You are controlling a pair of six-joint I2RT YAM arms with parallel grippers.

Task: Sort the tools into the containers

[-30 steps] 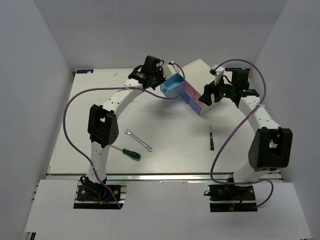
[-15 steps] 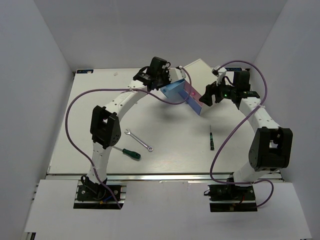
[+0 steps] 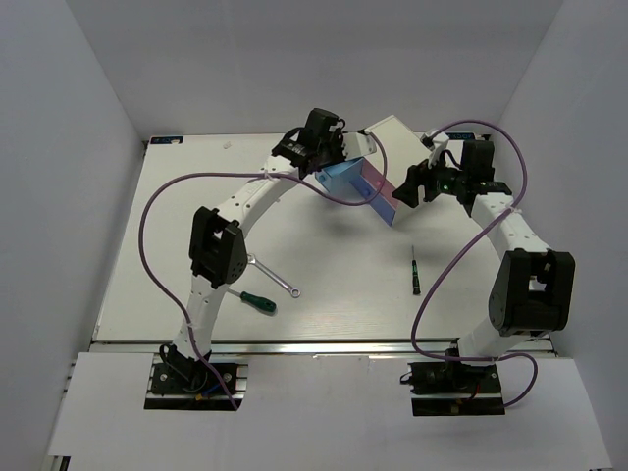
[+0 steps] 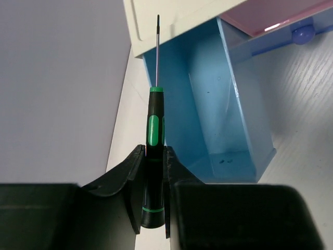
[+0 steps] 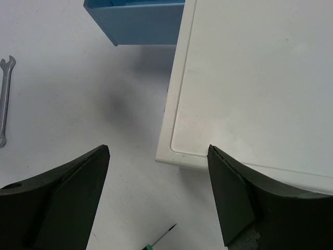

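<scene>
My left gripper (image 3: 334, 149) is shut on a thin dark mini screwdriver (image 4: 154, 136) with green bands. It holds the tool shaft-forward just left of the open blue drawer (image 4: 229, 114), over that drawer's left wall. The pink drawer (image 3: 379, 186) sits closed beside it in the white cabinet (image 3: 394, 130). My right gripper (image 5: 157, 151) is open and empty above the cabinet's corner (image 5: 250, 78). The silver wrench (image 3: 272, 275), the green-handled screwdriver (image 3: 251, 299) and another dark mini screwdriver (image 3: 415, 271) lie on the table.
The blue drawer's round knob (image 4: 303, 34) shows below the pink drawer (image 4: 270, 15). In the right wrist view the wrench (image 5: 5, 99) lies far left and a thin screwdriver tip (image 5: 165, 233) shows at the bottom edge. White walls enclose the table.
My left gripper has moved right with the mini screwdriver, from the blue drawer's far left side to over its left wall. The right arm has barely moved.
</scene>
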